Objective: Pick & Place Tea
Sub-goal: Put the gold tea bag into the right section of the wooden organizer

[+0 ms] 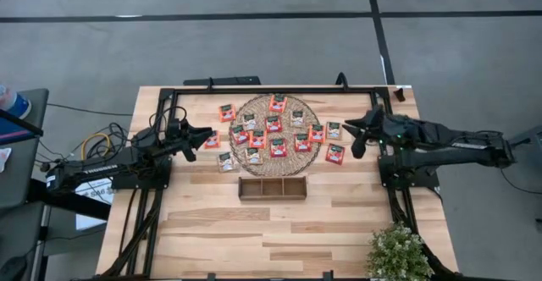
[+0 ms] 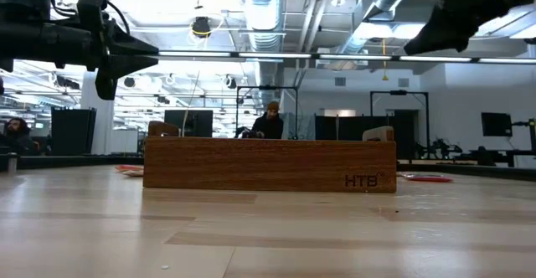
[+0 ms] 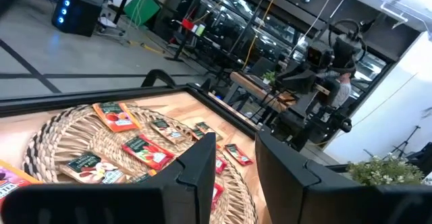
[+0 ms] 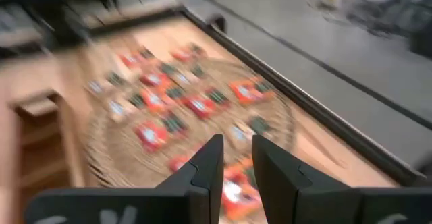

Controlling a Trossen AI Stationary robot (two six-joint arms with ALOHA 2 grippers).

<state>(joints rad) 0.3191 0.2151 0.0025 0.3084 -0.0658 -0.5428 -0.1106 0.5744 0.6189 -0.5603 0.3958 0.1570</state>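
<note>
Several small tea sachets, red-orange and pale with green tops, lie flat on a round woven mat at the table's far middle. A few lie on the bare wood beside it. A brown three-compartment wooden tray stands just near of the mat. My left gripper hovers at the mat's left edge, pointing level, open with nothing between its fingers. My right gripper hangs above the mat's right edge, tilted down toward the sachets, also open with nothing between its fingers.
A black frame borders the table's far and side edges. A small potted plant stands at the near right corner. In the low view the tray hides the mat, and people sit in the room behind.
</note>
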